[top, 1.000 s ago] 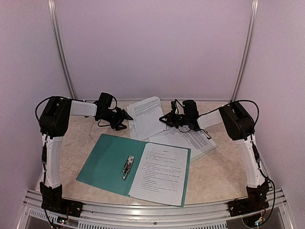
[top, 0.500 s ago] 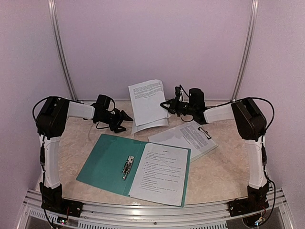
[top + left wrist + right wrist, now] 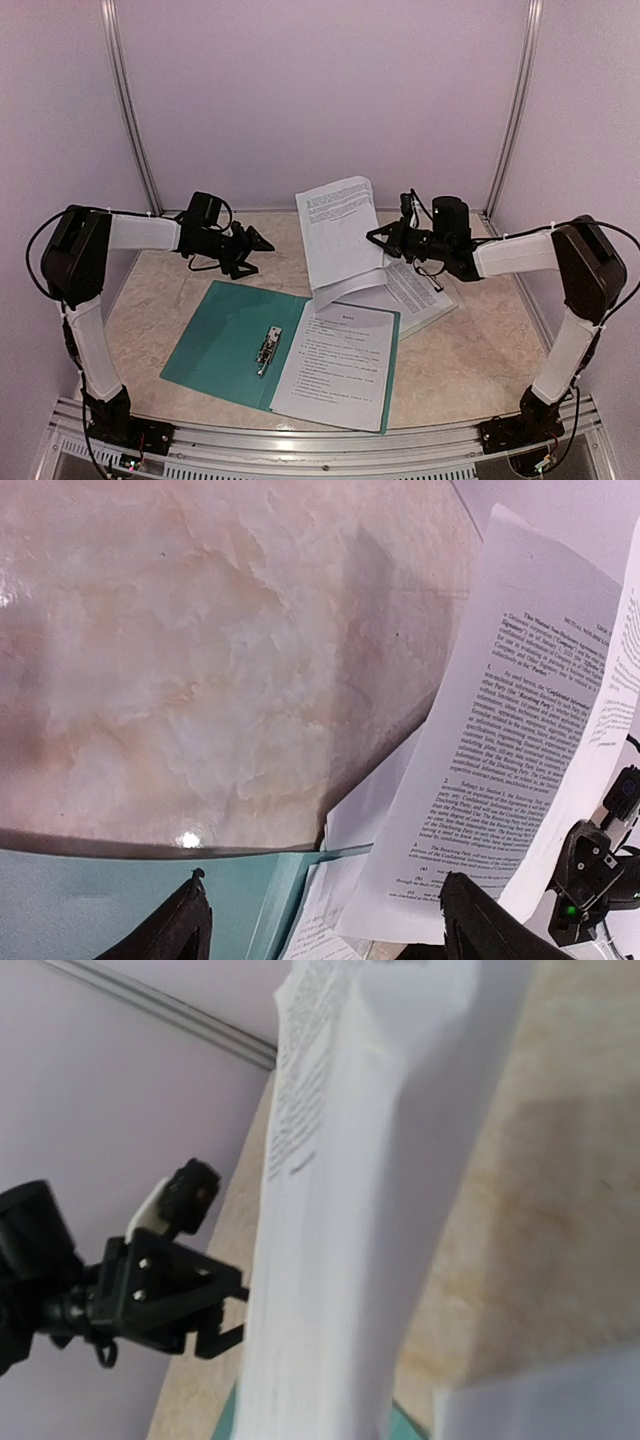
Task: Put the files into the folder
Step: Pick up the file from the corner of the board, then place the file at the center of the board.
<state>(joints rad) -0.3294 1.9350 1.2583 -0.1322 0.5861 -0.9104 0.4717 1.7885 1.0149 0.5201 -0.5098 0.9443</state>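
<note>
Two hands work over a pale stone-patterned table (image 3: pixel 470 370). The right hand (image 3: pixel 378 238) is pressed together on the right edge of the files (image 3: pixel 340 235), a few white printed sheets held up off the table. The sheets stand nearly upright and bow slightly, with their top edge leaning toward 12 o'clock. From the right hand, the files lie at 9 o'clock and touch its fingertips. The right wrist view is partly blocked by a blurred white sheet close to the lens, so the pinch itself cannot be made out there.

The left hand (image 3: pixel 257 243) hangs above the table at 9 o'clock from the files, apart from them. Its fingers are spread wide with nothing between them. In the left wrist view the files rise at about 2 o'clock, beyond its open fingertips.

The folder (image 3: pixel 220 335) lies open and flat on the table at 7 o'clock from the lifted files, below both hands and nearer the arm bases. A small metal clip (image 3: pixel 268 350) sits by its spine, and one printed sheet (image 3: pixel 335 365) rests on its right leaf. The bottom edge of the files hangs just above the far corner of that leaf.

A clipboard (image 3: pixel 432 316) carrying more printed paper lies at 5 o'clock from the right hand, just beside the folder's right leaf.
</note>
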